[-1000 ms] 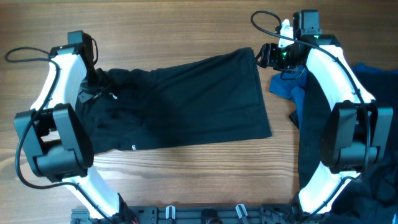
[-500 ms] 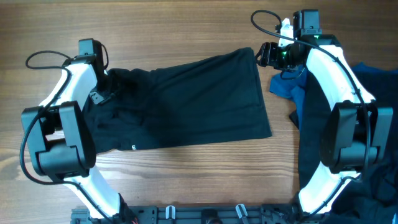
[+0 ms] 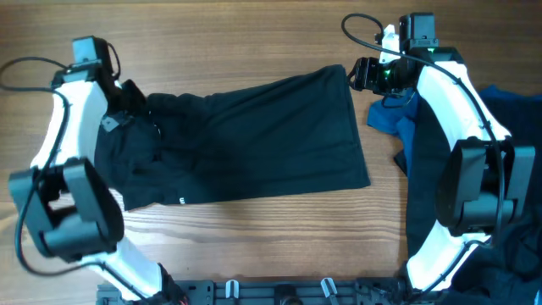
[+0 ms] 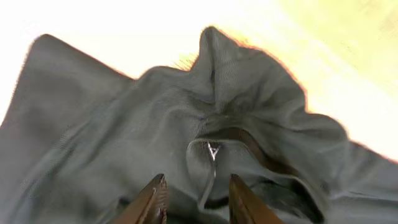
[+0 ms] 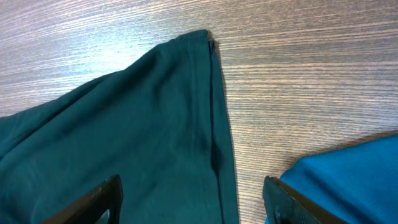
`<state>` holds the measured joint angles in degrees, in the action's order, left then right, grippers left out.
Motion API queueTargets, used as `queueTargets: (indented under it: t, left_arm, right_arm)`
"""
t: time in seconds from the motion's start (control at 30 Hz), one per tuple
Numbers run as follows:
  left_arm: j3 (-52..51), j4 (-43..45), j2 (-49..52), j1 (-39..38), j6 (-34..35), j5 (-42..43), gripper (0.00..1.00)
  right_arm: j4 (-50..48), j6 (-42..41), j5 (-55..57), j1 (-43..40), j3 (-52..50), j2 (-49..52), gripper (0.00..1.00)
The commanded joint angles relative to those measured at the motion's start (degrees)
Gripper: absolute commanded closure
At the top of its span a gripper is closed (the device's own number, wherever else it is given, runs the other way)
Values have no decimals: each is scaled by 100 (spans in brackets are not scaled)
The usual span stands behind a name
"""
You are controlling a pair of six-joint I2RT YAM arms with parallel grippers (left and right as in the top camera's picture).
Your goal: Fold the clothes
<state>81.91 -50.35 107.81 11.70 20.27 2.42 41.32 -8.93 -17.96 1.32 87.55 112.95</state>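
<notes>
My left end effector (image 4: 196,186) is hovering over the bunched collar end of the black short-sleeved collared fabric shirt (image 3: 254,140), at the left of the brown wood-grain tabletop (image 3: 254,34). Its fingers are standing a little apart and are gripping nothing that I can see. The small white neck label (image 4: 213,149) is showing just ahead of them, inside the crumpled collar. A tiny white print (image 3: 183,201) is sitting near the shirt's near edge. The shirt is lying mostly flat across the middle of the tabletop, running rightward to its hem. Over the hem's far corner my right end effector (image 5: 189,190) is hanging with its fingers spread wide and empty. Just beside that corner a crumpled bright blue fabric garment (image 3: 389,119) is lying, and darker navy clothes (image 3: 517,110) are piling up at the right edge.
</notes>
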Motion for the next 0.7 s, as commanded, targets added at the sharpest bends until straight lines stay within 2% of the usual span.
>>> queueTargets:
  t: [0.0, 0.1, 0.17, 0.27, 0.43, 0.5, 0.53, 0.67]
  left_arm:
    - [-81, -13, 525, 4, -839, 348, 68]
    - [-81, 72, 634, 4, -1311, 354, 60]
    - [-81, 225, 634, 4, -1414, 354, 59]
    - [-138, 568, 638, 4, -1412, 356, 70]
    - [-442, 1005, 643, -2, -1414, 354, 75]
    - [-450, 1008, 643, 0, -1410, 358, 92]
    - [-446, 984, 636, -2, -1410, 361, 96]
    - [-234, 369, 496, 9, -1237, 350, 96]
  right_arm:
    - [-9, -7, 39, 0, 7, 37, 27]
    - [-11, -9, 39, 0, 7, 37, 27]
    - [-11, -9, 39, 0, 7, 37, 27]
    - [2, -9, 39, 0, 7, 37, 27]
    - [92, -7, 39, 0, 7, 37, 27]
    - [92, -9, 39, 0, 7, 37, 27]
    - [92, -9, 39, 0, 7, 37, 27]
    - [140, -11, 39, 0, 7, 37, 27]
